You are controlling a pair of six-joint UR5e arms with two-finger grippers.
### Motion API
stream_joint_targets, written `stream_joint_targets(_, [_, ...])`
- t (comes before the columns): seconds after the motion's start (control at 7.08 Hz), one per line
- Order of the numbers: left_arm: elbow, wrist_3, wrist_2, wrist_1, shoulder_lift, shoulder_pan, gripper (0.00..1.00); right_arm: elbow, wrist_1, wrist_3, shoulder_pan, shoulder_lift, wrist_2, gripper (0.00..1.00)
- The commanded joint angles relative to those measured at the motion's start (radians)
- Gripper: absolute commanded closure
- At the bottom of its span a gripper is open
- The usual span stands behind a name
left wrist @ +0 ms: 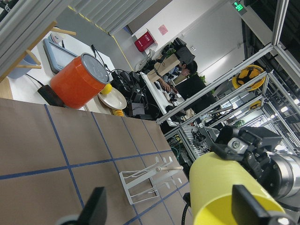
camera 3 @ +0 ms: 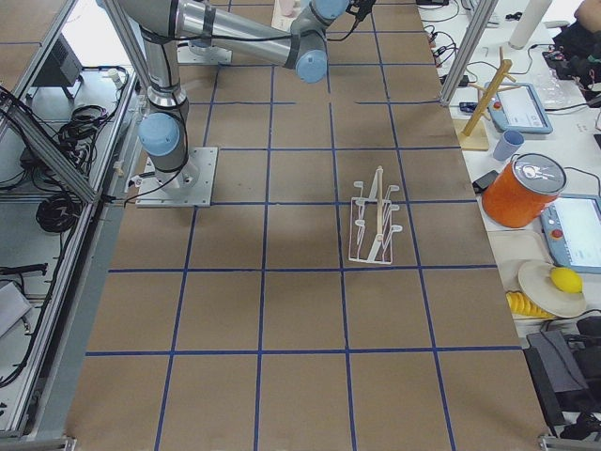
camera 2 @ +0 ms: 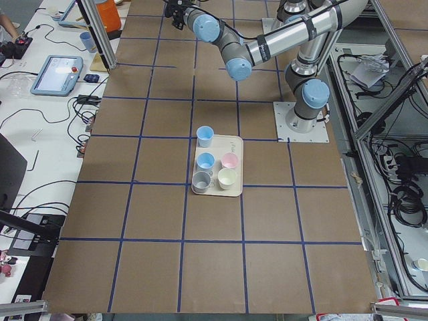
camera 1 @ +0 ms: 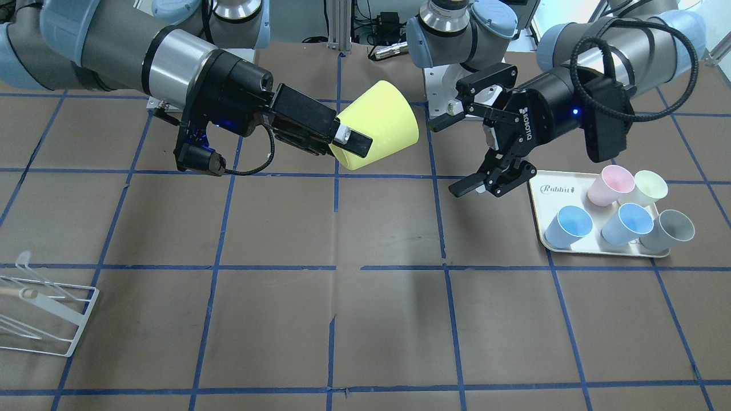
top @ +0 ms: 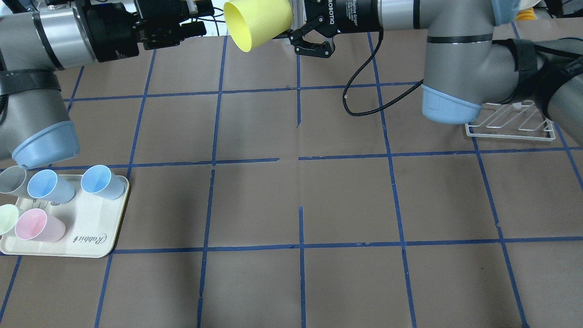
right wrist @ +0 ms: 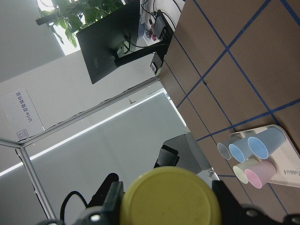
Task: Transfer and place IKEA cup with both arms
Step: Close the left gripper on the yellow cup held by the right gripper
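Observation:
The lemon-yellow IKEA cup [camera 1: 380, 127] is held on its side in the air in front of the robot's base. My right gripper [camera 1: 349, 137] is shut on its base end. The cup's mouth points at my left gripper [camera 1: 454, 154], which is wide open and empty, with its fingertips a short gap from the rim. In the overhead view the cup [top: 257, 23] lies between the left gripper [top: 198, 20] and the right gripper [top: 294, 25]. The right wrist view shows the cup's base [right wrist: 171, 199] between the fingers. The left wrist view shows the cup [left wrist: 220, 187] beside one finger.
A cream tray [camera 1: 537, 197] on my left side holds a pink cup [camera 1: 611, 184], a pale cream-green cup [camera 1: 650, 187], two blue cups and a grey cup. It also shows in the overhead view [top: 91, 228]. A white wire rack [top: 510, 123] stands on my right side.

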Motion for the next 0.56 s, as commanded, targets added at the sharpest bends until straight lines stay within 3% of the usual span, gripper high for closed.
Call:
stream_joint_targets(0.0, [-0.001, -0.013, 0.001, 0.0, -0.006, -0.028, 0.06, -0.002, 0.0, 0.0, 0.0, 0.0, 0.013, 1.0])
stream_joint_targets(0.42, [-0.007, -0.053, -0.004, 0.007, 0.029, -0.032, 0.03, -0.003, 0.0, 0.0, 0.0, -0.005, 0.013, 1.0])
